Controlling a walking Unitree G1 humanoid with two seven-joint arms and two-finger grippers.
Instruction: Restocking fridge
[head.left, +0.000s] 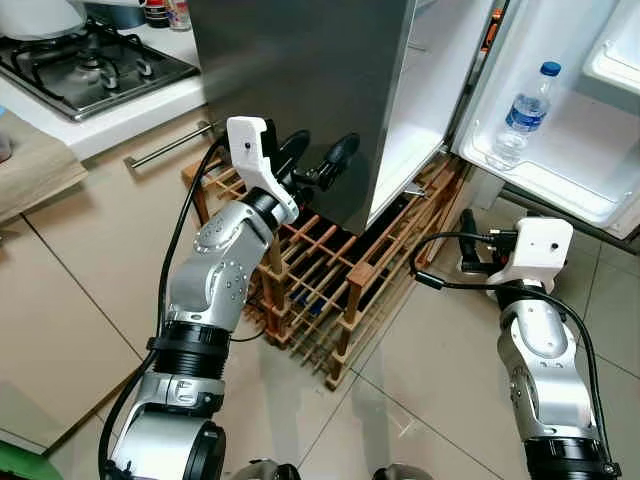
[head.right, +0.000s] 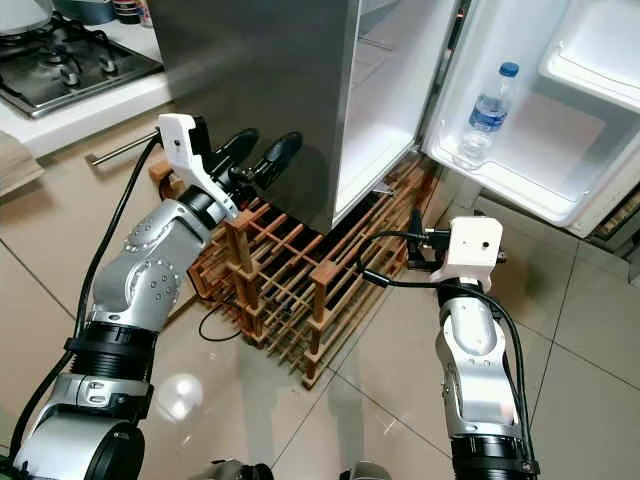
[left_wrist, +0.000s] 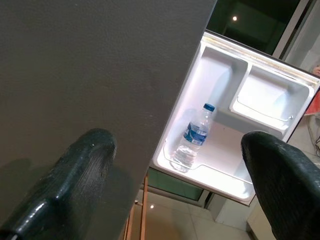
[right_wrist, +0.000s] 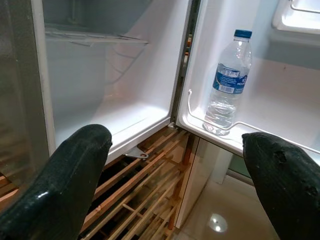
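A small grey fridge (head.left: 300, 90) stands on a wooden rack with its door (head.left: 570, 160) swung open to the right. One clear water bottle (head.left: 525, 110) with a blue cap and label stands upright in the door's lower shelf. The fridge's white inside (right_wrist: 115, 95) holds a wire shelf and nothing else that I can see. My left gripper (head.left: 318, 158) is raised beside the grey side wall, open and holding nothing. My right gripper (head.left: 468, 240) hangs lower, open, well above the floor in front of the open fridge. In the right wrist view the bottle (right_wrist: 227, 85) lies ahead between the spread fingers.
The slatted wooden rack (head.left: 330, 290) sticks out in front of the fridge, between my two arms. A gas hob (head.left: 90, 65) on a white counter and a drawer handle (head.left: 170, 145) are at the left. Beige floor tiles (head.left: 440, 350) lie open to the right.
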